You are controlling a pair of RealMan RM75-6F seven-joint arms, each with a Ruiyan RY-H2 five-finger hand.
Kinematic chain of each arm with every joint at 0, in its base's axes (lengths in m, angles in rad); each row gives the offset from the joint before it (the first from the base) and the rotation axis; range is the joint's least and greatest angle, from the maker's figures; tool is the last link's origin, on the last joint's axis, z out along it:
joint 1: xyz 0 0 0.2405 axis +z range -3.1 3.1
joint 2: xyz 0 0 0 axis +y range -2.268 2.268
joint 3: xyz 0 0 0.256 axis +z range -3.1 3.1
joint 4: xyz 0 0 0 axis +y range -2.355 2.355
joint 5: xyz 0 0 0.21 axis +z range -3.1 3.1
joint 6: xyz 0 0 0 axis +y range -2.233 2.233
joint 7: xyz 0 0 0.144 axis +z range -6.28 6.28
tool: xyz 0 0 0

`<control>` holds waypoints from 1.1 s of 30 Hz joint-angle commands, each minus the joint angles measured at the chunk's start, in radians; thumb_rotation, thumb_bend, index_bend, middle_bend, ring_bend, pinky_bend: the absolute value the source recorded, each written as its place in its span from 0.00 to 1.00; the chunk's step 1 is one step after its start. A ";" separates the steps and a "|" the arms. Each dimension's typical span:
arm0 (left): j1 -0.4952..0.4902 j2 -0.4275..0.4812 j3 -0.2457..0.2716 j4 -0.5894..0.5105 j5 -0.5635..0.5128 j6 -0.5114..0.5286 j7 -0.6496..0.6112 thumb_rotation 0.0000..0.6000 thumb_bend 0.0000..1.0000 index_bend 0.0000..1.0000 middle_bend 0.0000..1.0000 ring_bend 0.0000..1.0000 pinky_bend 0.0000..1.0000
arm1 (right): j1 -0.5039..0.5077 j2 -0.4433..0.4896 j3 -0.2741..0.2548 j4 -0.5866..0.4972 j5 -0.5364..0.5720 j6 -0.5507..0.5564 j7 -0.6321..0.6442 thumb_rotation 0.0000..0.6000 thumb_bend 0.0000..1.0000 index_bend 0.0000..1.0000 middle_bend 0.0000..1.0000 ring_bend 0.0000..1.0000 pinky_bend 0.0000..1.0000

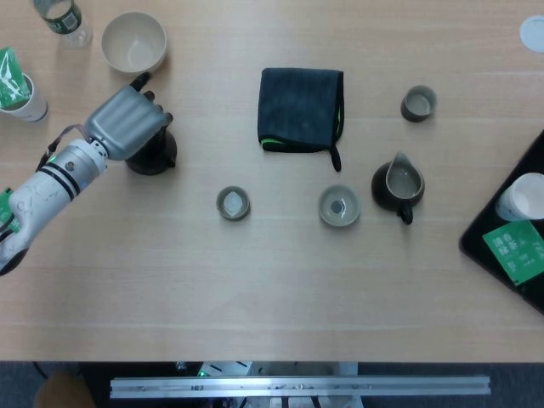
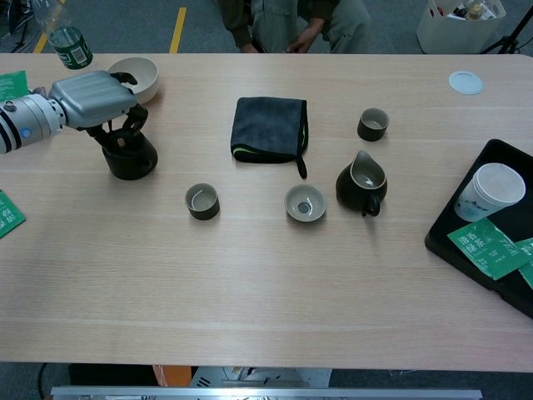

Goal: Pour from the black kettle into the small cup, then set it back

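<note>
Hand to kettle: the left hand (image 2: 93, 98) sits directly over the black kettle (image 2: 131, 155) at the far left of the bench (image 2: 266, 283), fingers (image 2: 127, 125) draped down onto its top.
Grasp state: fingers curl around the kettle's upper part, but I cannot tell whether they are clamped on it or only resting; the kettle's base looks planted on the bench.
Kettle to cup: the small cup (image 2: 202, 202) lies to the right of the kettle and nearer, apart from it, standing upright with its mouth open.
Coming move, as I judge it: carry rightward and nearward, then tip over the cup.
Nearer arm: the left; the right hand shows in neither view.
Neighbour to mind: a cream bowl (image 2: 135, 77) just beyond the kettle.
</note>
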 commanded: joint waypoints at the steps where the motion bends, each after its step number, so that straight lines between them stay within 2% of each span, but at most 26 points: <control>1: 0.001 -0.006 0.002 0.012 0.003 0.003 0.003 0.60 0.19 0.50 0.52 0.36 0.11 | -0.001 0.001 0.000 0.000 0.000 0.001 0.000 1.00 0.00 0.36 0.39 0.23 0.23; 15: 0.001 -0.001 0.015 -0.002 0.016 0.008 0.003 0.60 0.19 0.57 0.60 0.42 0.11 | -0.002 0.001 0.001 0.001 0.003 0.000 0.001 1.00 0.00 0.36 0.39 0.23 0.23; 25: -0.003 0.012 0.020 -0.027 0.017 -0.002 0.006 0.60 0.20 0.57 0.62 0.44 0.11 | -0.006 0.001 0.001 0.005 0.007 0.002 0.007 1.00 0.00 0.36 0.39 0.23 0.23; 33: -0.003 0.020 0.023 -0.042 0.022 0.005 0.000 0.61 0.19 0.63 0.68 0.49 0.11 | -0.007 0.000 0.003 0.007 0.007 0.003 0.012 1.00 0.00 0.36 0.39 0.23 0.23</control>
